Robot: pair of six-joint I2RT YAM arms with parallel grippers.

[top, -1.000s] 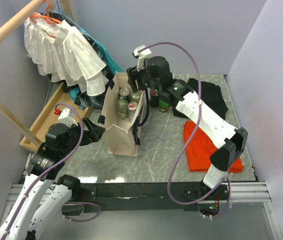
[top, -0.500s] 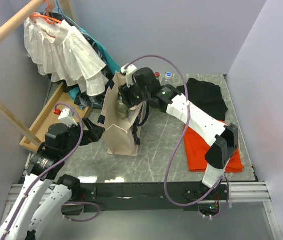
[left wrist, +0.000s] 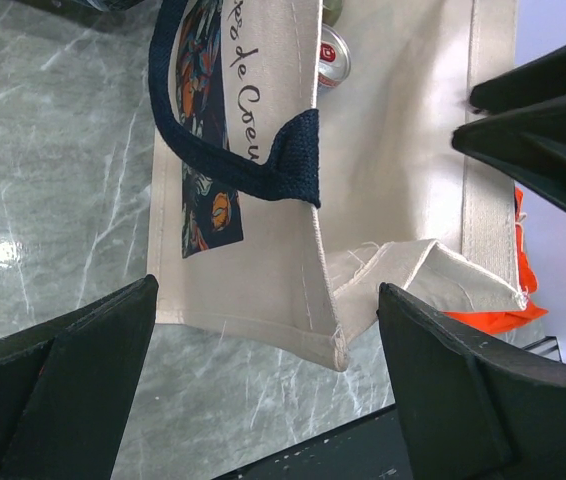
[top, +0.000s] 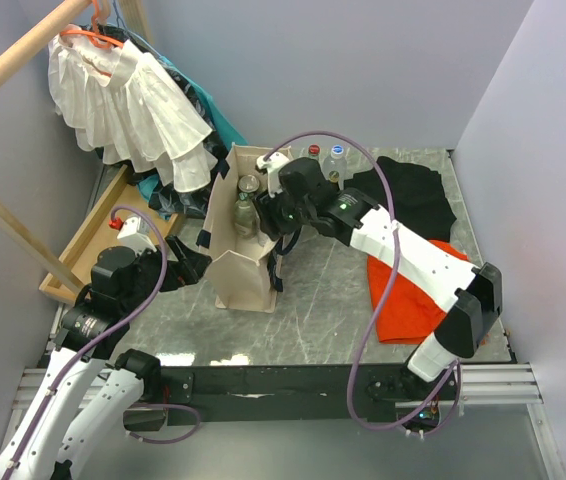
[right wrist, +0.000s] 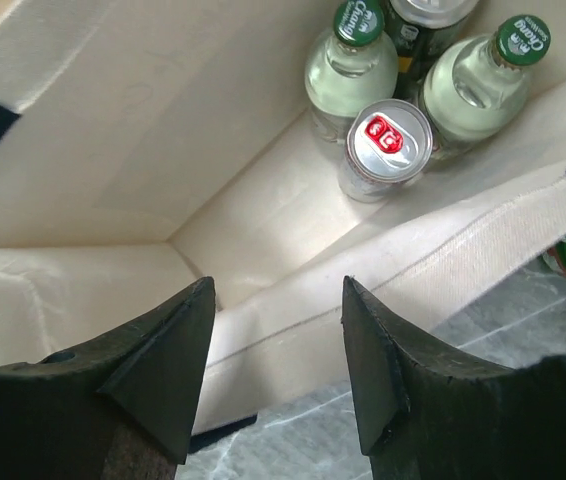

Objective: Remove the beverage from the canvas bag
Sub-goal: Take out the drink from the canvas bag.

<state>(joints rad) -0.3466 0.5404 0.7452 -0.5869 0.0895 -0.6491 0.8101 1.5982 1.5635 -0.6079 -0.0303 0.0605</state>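
Note:
The cream canvas bag with navy handles stands upright at the table's left middle. Inside it, in the right wrist view, are a silver can with a red tab, two green-capped glass bottles and another can. My right gripper hangs open over the bag's right rim, near its front end, and holds nothing. At the bag's left side my left gripper is open, with the bag's top corner between its wide-set fingers but untouched.
Two capped bottles stand on the table to the right of the bag's back end. A black cloth and an orange cloth lie to the right. At the back left, a white ruffled garment hangs above a wooden frame.
My right gripper has come from the bottles beside the bag's back end to over the bag's opening, then toward its near right rim, with its jaws narrowing. The left arm has not moved.

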